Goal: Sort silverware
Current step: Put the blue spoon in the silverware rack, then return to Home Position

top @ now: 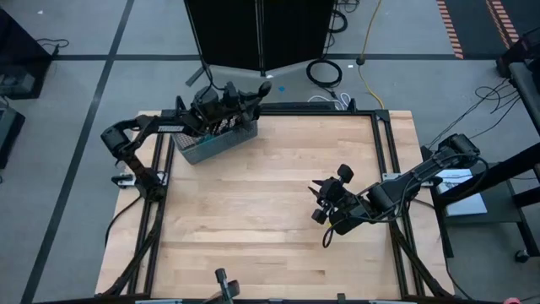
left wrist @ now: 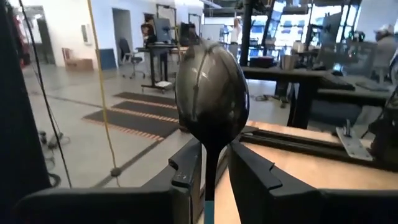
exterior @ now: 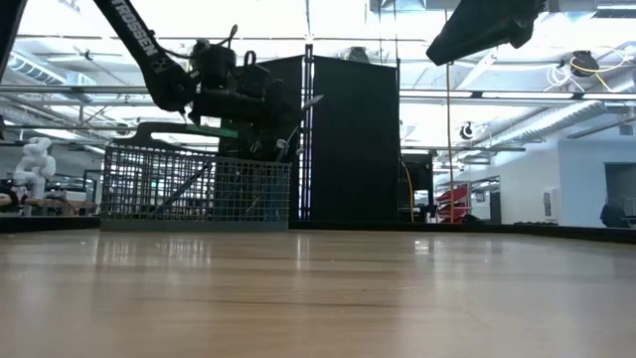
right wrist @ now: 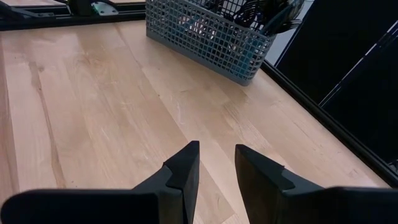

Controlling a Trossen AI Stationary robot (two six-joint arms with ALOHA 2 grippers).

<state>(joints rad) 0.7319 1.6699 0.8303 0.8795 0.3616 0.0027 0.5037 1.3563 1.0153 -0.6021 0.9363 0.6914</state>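
One spoon [left wrist: 211, 99] stands between the fingers of my left gripper [left wrist: 214, 180], which pinch its slim neck; its dark, glossy oval bowl rises upright, a sliver of light-blue handle below. I hold it above the grey wire-mesh basket [top: 215, 142] at eleven o'clock on the pale wooden table [top: 270, 219]. More dark cutlery [right wrist: 261, 15] crowds that basket, too tangled to count. My right gripper [right wrist: 214, 168] hovers at four o'clock, fingers apart, empty.
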